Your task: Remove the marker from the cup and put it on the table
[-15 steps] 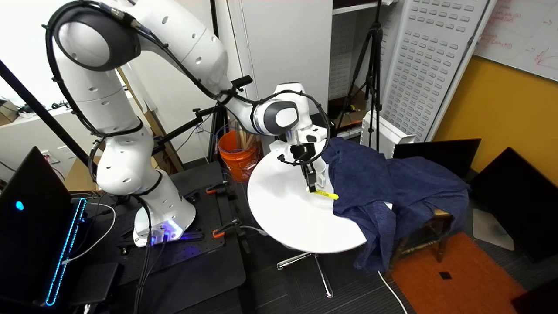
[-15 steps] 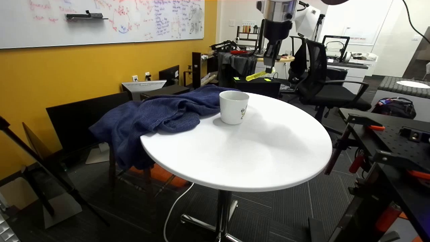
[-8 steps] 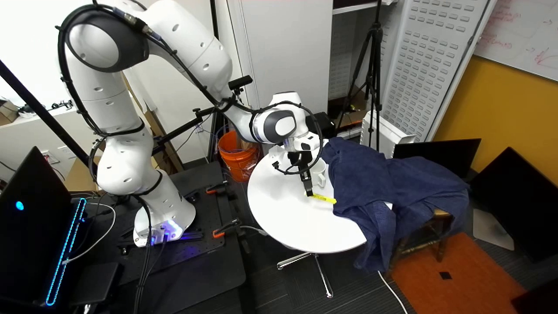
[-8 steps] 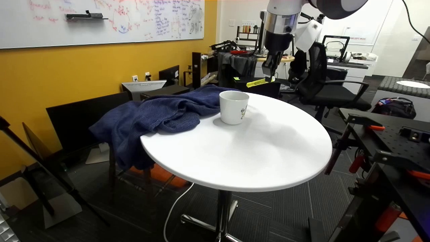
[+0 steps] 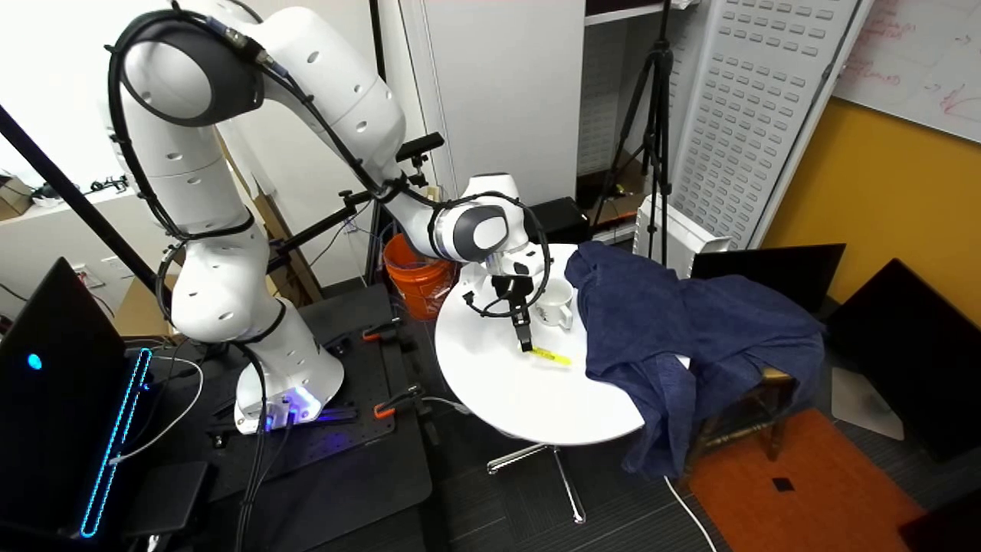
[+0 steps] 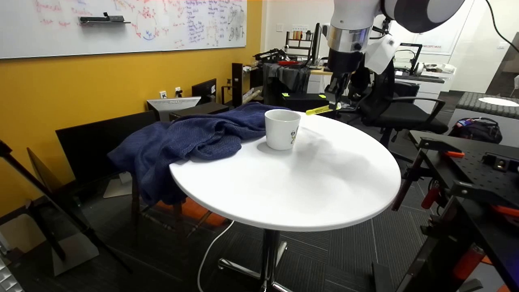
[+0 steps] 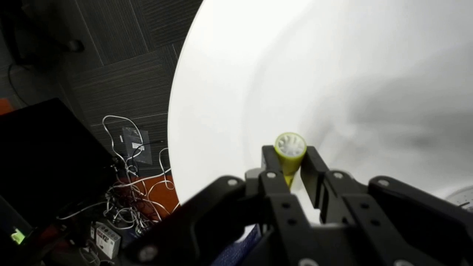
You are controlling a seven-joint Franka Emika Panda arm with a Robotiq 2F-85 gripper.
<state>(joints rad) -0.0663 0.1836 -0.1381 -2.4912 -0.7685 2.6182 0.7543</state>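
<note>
My gripper [image 5: 526, 348] is shut on the yellow marker [image 5: 553, 356] near one end. The wrist view shows the marker's end [image 7: 291, 145] pinched between both fingertips. The marker is nearly level, a little above the round white table [image 5: 521, 402], and its far end points toward the dark blue cloth. In an exterior view the held marker [image 6: 318, 110] appears near the table's back edge, beside and apart from the cup. The white cup [image 6: 282, 132] with a small printed figure stands upright on the table; it also shows in an exterior view [image 5: 553, 305] beside the gripper.
A dark blue cloth [image 5: 636, 307] covers one side of the table and hangs over its edge, close to the cup. An orange bucket [image 5: 418, 276] stands on the floor behind the table. A black tripod [image 5: 655, 138] stands behind it too.
The gripper with the marker has moved lower and away from the cup, toward the table's middle. The cup has not moved and shows more freely. The gripper stays shut on the marker.
</note>
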